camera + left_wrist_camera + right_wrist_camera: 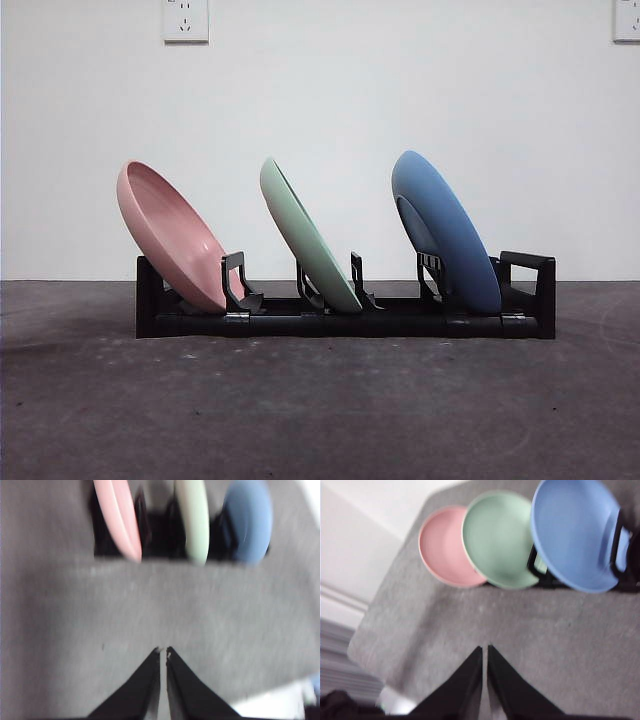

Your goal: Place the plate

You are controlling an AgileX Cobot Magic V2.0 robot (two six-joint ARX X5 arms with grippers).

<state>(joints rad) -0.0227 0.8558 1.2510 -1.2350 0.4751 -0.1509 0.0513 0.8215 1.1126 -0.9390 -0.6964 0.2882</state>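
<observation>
Three plates lean in a black rack (345, 320) on the dark table: a pink plate (170, 235) at the left, a green plate (308, 238) in the middle and a blue plate (445, 230) at the right. All three also show in the left wrist view as pink plate (119, 517), green plate (192, 517) and blue plate (248, 522), and in the right wrist view as pink plate (442, 547), green plate (500, 540) and blue plate (575, 532). My left gripper (163, 652) is shut and holds nothing, well back from the rack. My right gripper (484, 649) is shut too, empty, away from the plates.
Grey table surface lies between both grippers and the rack. The table's edge (365, 630) shows in the right wrist view, near the pink plate's side. A white wall with sockets (185, 20) stands behind the rack.
</observation>
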